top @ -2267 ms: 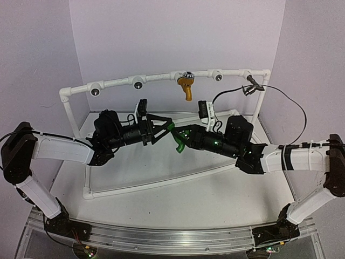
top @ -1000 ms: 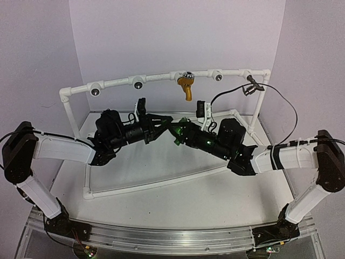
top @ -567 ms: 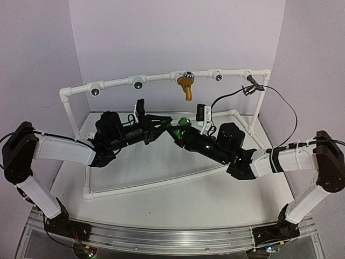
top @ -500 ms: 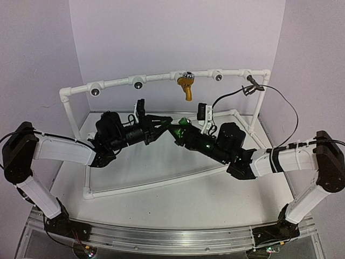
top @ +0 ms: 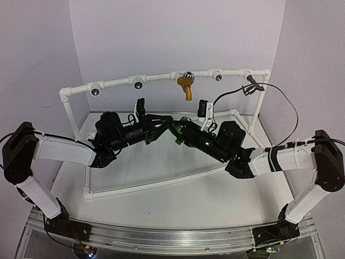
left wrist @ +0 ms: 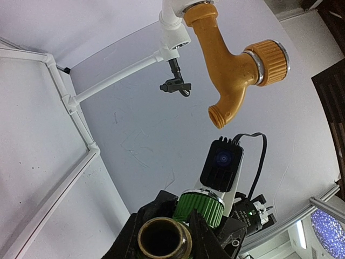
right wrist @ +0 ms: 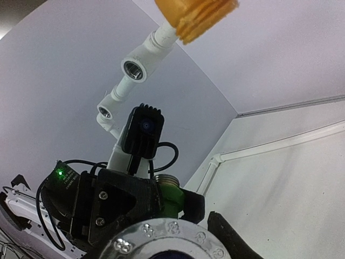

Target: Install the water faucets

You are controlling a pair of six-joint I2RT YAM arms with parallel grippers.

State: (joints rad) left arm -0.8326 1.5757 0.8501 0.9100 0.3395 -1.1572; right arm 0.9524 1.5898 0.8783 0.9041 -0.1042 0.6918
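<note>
Between both sets of jaws, green faucet (top: 176,128) (apparently gripped)

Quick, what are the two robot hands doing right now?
Left gripper: closed, holding the green faucet.
Right gripper: closed, holding the same green faucet.

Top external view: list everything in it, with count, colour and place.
Pipe frame: one, white, standing across the back of the table.
Empty sockets: three, silver-centred, along the frame's top rail.
Mustard-yellow faucet: one, hanging from the middle of the top rail.
Dark grey faucet: one, at the top rail's right end.
Green faucet: one, held above the table between both grippers.
Table: one, white, under everything.
Left gripper: one, black, closed on the green faucet from the left.
Right gripper: one, black, closed on it from the right.
</note>
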